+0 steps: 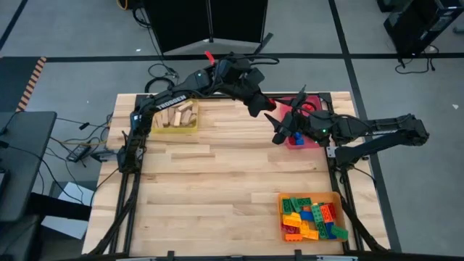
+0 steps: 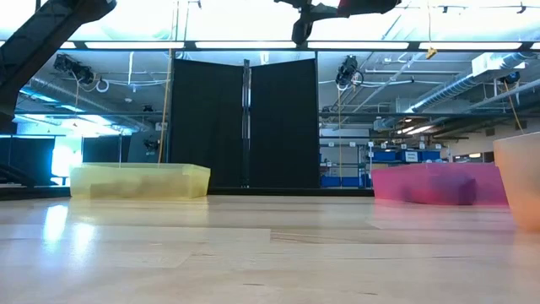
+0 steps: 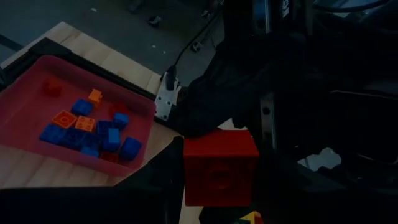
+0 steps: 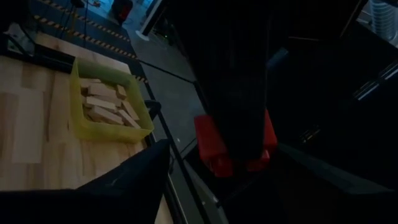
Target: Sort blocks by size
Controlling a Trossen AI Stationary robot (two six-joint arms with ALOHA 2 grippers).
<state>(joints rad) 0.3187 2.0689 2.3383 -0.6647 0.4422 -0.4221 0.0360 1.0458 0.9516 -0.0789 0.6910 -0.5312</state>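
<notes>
Orange tray [image 1: 335, 196] held unsorted bricks [image 1: 312, 217]; we found left gripper [image 3: 217, 186] clamped on red brick [image 3: 219, 165], right gripper's [image 1: 278, 130] state unclear.

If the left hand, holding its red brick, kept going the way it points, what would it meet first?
Most likely the right hand, which sits just ahead of the left hand and its red brick, over the red tray; depth is uncertain.

Red brick [image 3: 220, 165] held aloft; rest in trays.
</notes>
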